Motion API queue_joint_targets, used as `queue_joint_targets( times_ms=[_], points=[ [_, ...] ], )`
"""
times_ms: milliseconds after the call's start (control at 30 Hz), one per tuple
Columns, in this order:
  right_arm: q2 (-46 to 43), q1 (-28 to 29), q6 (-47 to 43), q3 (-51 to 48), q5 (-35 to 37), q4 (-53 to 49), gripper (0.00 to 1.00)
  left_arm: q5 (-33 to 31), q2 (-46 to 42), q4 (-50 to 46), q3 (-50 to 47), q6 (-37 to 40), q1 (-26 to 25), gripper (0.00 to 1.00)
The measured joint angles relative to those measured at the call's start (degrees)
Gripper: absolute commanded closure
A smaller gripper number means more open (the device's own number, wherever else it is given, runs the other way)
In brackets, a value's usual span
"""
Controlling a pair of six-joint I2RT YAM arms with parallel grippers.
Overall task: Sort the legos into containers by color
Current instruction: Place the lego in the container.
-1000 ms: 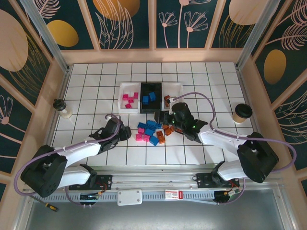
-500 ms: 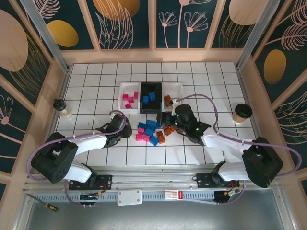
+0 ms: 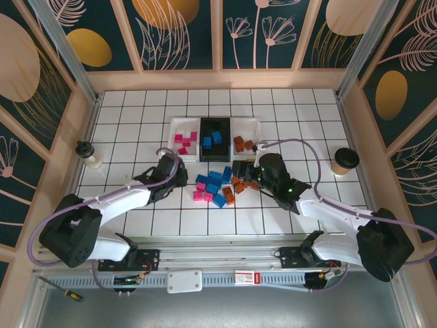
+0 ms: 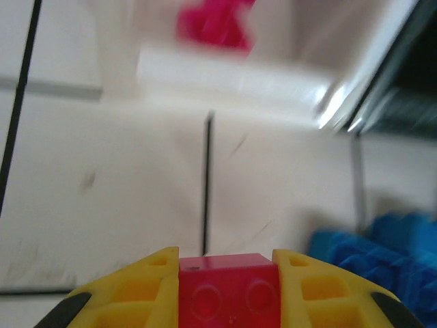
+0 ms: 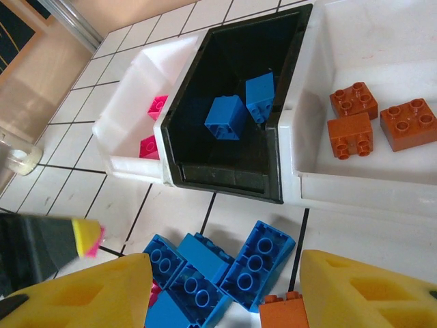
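**A:** Jaws first. The left gripper [image 4: 228, 273] is clamped on a pink brick [image 4: 229, 295], in front of the black tray [image 5: 225, 180] and off to its left. And the right gripper [image 5: 222, 290]?

**B:** It's half open and empty, above the loose pile [image 3: 215, 188] in front of that tray.

**A:** How far along is it?

**B:** Partway, I'd say. There are pink bricks [image 5: 154, 106] in the left white tray [image 5: 130, 164], blue bricks [image 5: 227, 117] in the black one, and orange bricks [image 5: 349, 134] in the right white tray [image 5: 355, 188]. The mixed pile is what's left. I can't read any writing.
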Motion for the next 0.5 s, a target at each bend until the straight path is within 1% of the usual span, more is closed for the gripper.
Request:
queue_joint_targets(
  times_ms=[67, 133, 267, 367, 433, 500],
  points=[
    [-0.3, 0.0, 0.2, -0.4, 0.0, 0.0, 0.4, -0.8, 0.8, -0.1, 5.4, 0.8, 0.7, 0.81],
    [-0.3, 0.0, 0.7, -0.7, 0.0, -0.1, 0.4, -1.5, 3.3, 0.3, 11.3, 1.4, 1.8, 0.82],
    [-0.6, 0.0, 1.3, -1.3, 0.0, -0.3, 0.4, -2.0, 11.6, 1.9, 20.8, 2.5, 5.1, 0.83],
    [-1.4, 0.0, 1.5, -1.8, -0.1, -0.4, 0.4, -2.1, 18.2, 2.4, 25.0, 3.1, 7.6, 0.82],
    [-2.0, 0.0, 1.5, -2.1, -0.1, -0.4, 0.4, -2.1, 21.8, 2.3, 27.1, 3.3, 8.7, 0.81],
    [-2.6, 0.0, 1.7, -2.5, -0.3, -0.5, 0.4, -2.0, 25.2, 1.9, 29.1, 3.4, 9.2, 0.75]
  ],
)
